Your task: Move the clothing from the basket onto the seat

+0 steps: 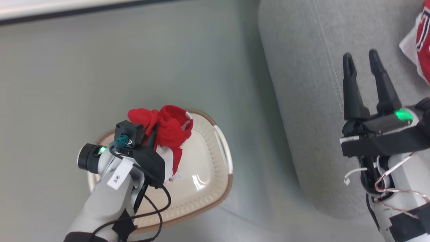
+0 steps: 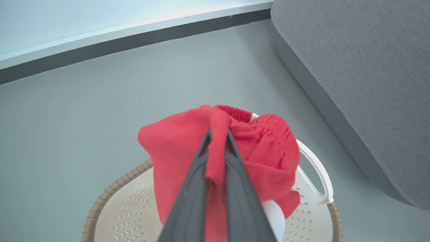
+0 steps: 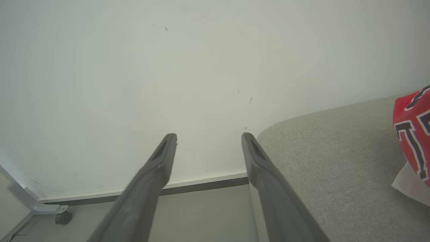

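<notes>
A red piece of clothing [image 1: 168,129] hangs bunched above the cream basket [image 1: 205,168], pinched by my left gripper [image 1: 153,132], which is shut on a fold of it. In the left wrist view the red clothing [image 2: 188,148] drapes over both fingers of the left gripper [image 2: 217,134], with the basket [image 2: 121,208] below. The basket's inside looks bare under the cloth. My right gripper [image 1: 362,57] stands open over the grey seat [image 1: 302,84], holding nothing. Another red jersey [image 1: 424,43] with navy lettering lies on the seat at the far right, shown also as the jersey [image 3: 411,131] in the right wrist view.
Grey floor [image 1: 100,67] surrounds the basket, with a white wall and dark skirting [image 2: 134,37] behind. The seat's rounded edge [image 2: 336,101] runs just right of the basket. A white frame with a caster [image 3: 62,216] stands by the wall.
</notes>
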### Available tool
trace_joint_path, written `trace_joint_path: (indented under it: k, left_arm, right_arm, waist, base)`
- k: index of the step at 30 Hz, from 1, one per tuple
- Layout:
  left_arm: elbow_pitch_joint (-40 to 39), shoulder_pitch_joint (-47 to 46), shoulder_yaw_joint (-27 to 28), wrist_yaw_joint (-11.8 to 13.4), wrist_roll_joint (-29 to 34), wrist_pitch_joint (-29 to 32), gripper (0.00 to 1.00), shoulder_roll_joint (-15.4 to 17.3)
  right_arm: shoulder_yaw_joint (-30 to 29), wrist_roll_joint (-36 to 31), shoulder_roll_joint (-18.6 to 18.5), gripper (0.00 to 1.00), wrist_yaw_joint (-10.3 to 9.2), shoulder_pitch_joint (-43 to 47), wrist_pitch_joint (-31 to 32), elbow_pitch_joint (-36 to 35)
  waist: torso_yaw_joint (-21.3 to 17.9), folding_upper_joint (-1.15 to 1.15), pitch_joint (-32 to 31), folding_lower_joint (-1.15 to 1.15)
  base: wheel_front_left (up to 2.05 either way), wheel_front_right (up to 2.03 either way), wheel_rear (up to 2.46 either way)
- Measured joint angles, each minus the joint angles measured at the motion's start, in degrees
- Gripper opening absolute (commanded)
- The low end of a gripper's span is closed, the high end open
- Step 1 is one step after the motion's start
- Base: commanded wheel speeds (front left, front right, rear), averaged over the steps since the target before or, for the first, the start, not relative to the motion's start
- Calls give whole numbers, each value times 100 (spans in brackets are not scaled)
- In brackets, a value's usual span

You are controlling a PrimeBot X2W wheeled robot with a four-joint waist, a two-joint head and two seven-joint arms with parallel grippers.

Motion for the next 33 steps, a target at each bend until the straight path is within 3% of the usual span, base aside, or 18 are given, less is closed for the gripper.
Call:
trace_joint_path:
  k: [16, 33]
  left_arm:
    - [-1179, 239, 85, -196, -345, -158, 0, -68]
    - [-2630, 420, -98, -244, -466, -159, 0, -90]
  right_arm:
    - [214, 0, 92, 100, 33, 665, 0, 420]
    - [766, 10, 269, 100, 66, 1573, 1, 510]
  waist:
    - [603, 0, -1305, -1]
    - [709, 0, -2644, 0]
  base:
    - [0, 0, 0]
    - [0, 0, 0]
